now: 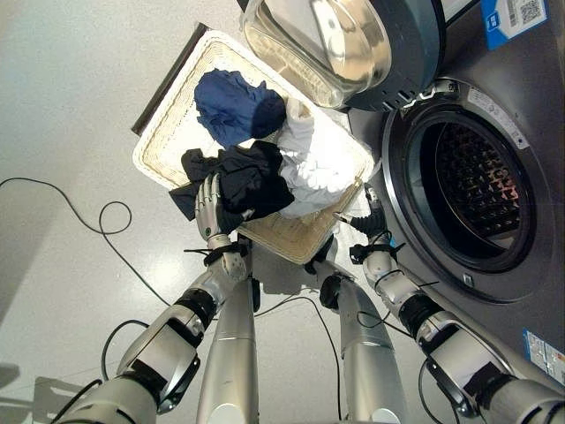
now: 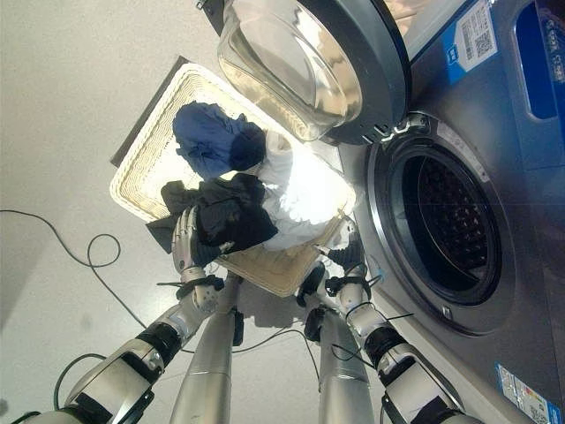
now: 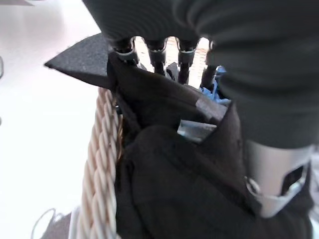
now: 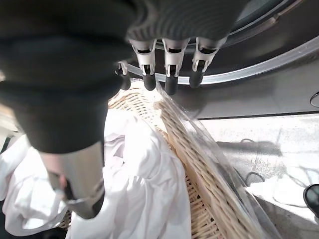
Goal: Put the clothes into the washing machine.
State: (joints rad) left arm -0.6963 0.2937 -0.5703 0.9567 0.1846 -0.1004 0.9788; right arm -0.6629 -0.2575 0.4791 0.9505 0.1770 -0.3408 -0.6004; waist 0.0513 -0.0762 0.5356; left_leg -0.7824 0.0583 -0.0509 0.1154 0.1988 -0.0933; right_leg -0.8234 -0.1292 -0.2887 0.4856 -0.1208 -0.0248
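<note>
A woven basket (image 1: pixel 166 119) on the floor holds a blue garment (image 1: pixel 237 104), a black garment (image 1: pixel 252 177) and a white garment (image 1: pixel 313 159). My left hand (image 1: pixel 210 210) is at the basket's near rim, its straight fingers (image 3: pixel 157 55) lying against the black garment (image 3: pixel 189 174), which hangs over the rope rim (image 3: pixel 102 159). My right hand (image 1: pixel 374 219) is at the basket's right corner beside the white garment (image 4: pixel 134 184), open, with fingertips (image 4: pixel 171 82) near the wicker rim (image 4: pixel 194 164). The washing machine's drum (image 1: pixel 472 190) stands open to the right.
The machine's round door (image 1: pixel 344 44) is swung open above the basket's far end. A dark flat board (image 1: pixel 168 79) lies along the basket's far left edge. Bare grey floor (image 1: pixel 71 106) spreads to the left.
</note>
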